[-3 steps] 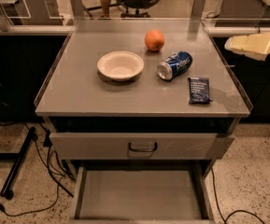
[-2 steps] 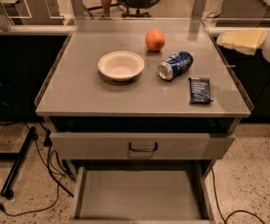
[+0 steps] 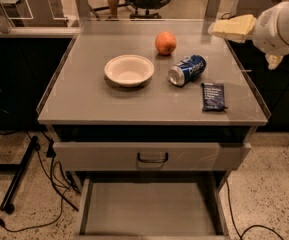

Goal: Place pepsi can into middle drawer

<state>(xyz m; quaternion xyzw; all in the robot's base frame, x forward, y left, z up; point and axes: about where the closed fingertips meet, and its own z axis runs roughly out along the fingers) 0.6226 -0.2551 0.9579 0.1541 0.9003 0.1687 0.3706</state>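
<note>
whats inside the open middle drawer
Inside the middle drawer only plain grey floor shows; its back is hidden under the drawer front above. The pepsi can lies on the tabletop; the end effector hovers upper right.

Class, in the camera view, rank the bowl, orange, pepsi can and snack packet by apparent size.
1. bowl
2. pepsi can and snack packet, about alike
3. orange, though it sits farthest back
The gripper hangs at upper right, away from all four.

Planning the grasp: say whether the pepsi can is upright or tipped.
Tipped: the pepsi can lies on its side on the tabletop, silver end forward. The gripper hovers above the far right edge.
</note>
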